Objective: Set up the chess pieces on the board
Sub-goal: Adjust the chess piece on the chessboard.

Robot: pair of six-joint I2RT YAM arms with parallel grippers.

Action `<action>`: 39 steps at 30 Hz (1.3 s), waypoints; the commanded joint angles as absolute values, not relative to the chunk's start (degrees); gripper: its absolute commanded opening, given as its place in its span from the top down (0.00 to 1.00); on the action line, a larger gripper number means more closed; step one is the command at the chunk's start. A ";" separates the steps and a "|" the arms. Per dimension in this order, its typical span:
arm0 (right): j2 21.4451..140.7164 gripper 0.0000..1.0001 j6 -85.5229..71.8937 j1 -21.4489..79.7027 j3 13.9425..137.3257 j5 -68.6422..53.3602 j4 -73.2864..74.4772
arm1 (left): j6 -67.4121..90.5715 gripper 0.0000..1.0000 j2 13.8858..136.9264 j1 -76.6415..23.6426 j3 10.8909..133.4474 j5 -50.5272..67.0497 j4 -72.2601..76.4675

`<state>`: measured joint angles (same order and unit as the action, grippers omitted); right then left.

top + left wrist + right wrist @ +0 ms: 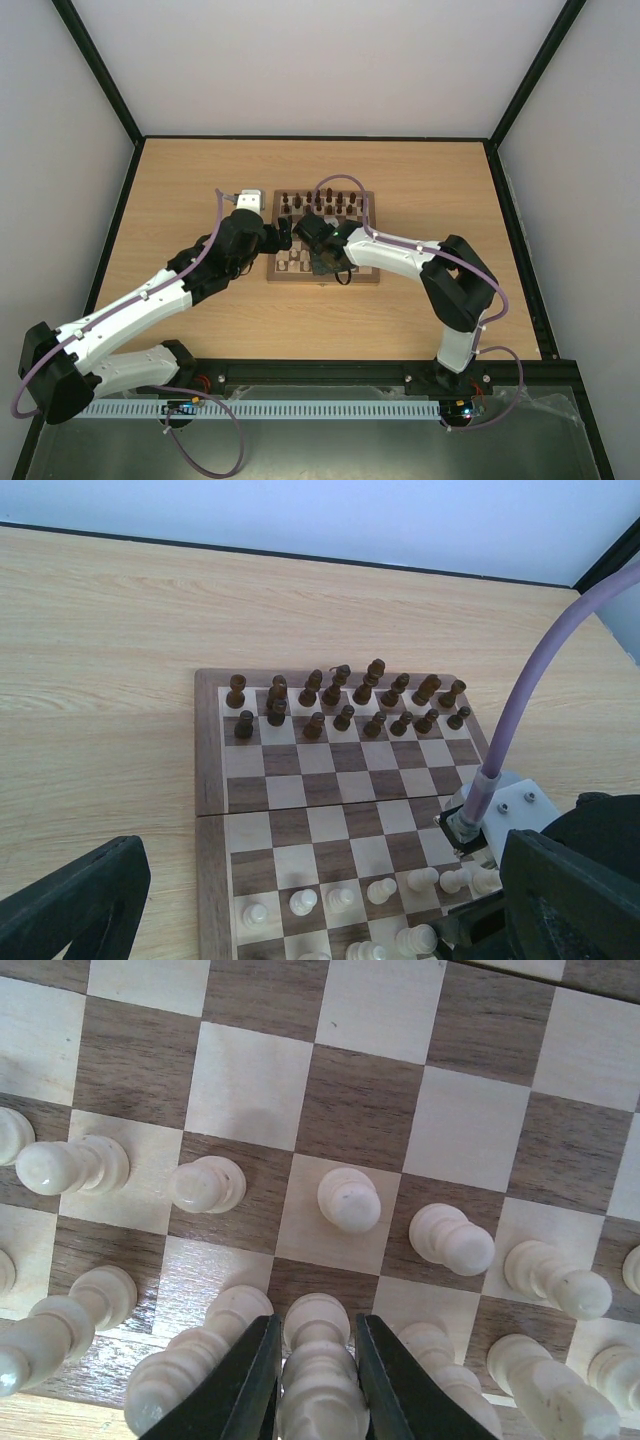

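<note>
On light wooden table (100, 630), the board (330, 775)

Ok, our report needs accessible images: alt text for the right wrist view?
The right gripper clasps a tall cream wooden chess piece on the edge row of a brown-and-cream checkered wooden board; cream pawns stand in the row beyond.

left tool (325, 885) spread wide | right tool (315, 1360) pinching chess piece (318, 1315)

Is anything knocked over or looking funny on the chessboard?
Nothing stands out. The dark pieces and cream pieces that show stand upright on the board. The right gripper is clamped on one back-row cream piece, which is also upright.
</note>
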<state>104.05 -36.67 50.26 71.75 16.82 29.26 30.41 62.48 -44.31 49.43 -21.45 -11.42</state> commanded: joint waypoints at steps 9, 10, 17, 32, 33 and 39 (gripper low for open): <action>105.54 0.79 -35.30 50.09 72.53 15.56 29.99 | 30.26 0.01 62.84 -43.86 48.74 -21.62 -10.01; 105.60 0.79 -35.31 50.10 72.33 15.49 29.79 | 30.32 0.01 62.84 -43.81 48.70 -21.62 -10.02; 106.01 0.77 -35.26 50.03 72.07 15.58 29.44 | 30.22 0.01 62.89 -43.84 48.71 -21.62 -10.02; 105.22 0.77 -35.76 49.72 71.99 18.18 31.20 | 30.23 0.01 62.93 -43.86 48.69 -21.45 -9.93; 105.22 0.77 -35.68 49.74 71.98 18.17 31.19 | 30.23 0.01 63.00 -43.86 48.74 -21.45 -9.93; 105.16 0.77 -35.55 49.71 71.74 18.29 31.22 | 30.22 0.01 63.04 -43.81 48.69 -21.40 -9.92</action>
